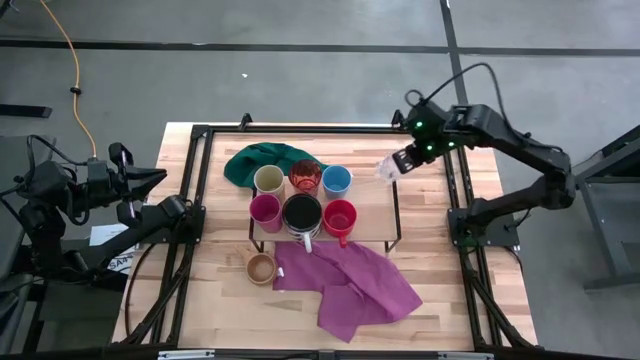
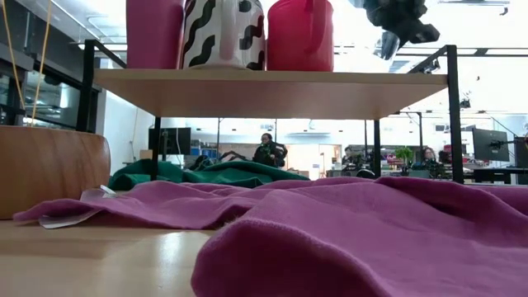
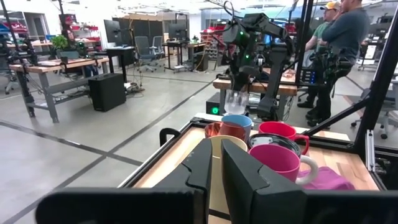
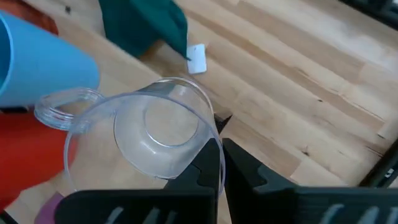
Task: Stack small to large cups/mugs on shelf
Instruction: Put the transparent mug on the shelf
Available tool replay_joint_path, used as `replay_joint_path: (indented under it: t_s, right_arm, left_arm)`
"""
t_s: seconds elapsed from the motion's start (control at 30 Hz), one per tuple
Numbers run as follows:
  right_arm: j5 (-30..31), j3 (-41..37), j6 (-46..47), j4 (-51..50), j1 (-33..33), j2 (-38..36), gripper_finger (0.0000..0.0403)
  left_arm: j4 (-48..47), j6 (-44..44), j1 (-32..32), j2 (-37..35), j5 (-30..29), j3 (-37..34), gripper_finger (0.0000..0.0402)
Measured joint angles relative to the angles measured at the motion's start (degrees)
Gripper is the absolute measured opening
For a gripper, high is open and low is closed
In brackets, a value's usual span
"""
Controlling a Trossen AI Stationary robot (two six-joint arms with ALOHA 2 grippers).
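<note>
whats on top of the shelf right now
Six cups sit on the shelf: cream, translucent red, blue, magenta, the striped mug and the red mug. The cups hide the board beneath them.

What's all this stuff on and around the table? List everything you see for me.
Shelf: one, light wood on black legs, mid-table.
Cream cup: one, on the shelf, back row, left.
Translucent red cup: one, back row, middle.
Blue cup: one, back row, right.
Magenta cup: one, front row, left.
Striped mug: one, black and white, front row, middle.
Red mug: one, front row, right.
Wooden cup: one, tan, on the tabletop in front of the shelf.
Glass cup: one, clear, held above the shelf's right end.
Green cloth: one, behind the cups.
Purple cloth: one, front of the table.
People: two, standing beyond the table.
Left end effector: dark, at the table's left edge.
Right end effector: dark, shut on the glass cup.
</note>
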Motion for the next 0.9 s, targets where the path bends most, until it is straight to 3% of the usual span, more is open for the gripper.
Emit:
replay_joint_path:
  t_s: [0.9]
  right_arm:
    - [0.59, 0.02, 2.67, 3.10, 8.00, 4.02, 0.0000]
  left_arm:
    - [-0.02, -1.11, 0.00, 0.00, 0.42, 0.00, 0.0024]
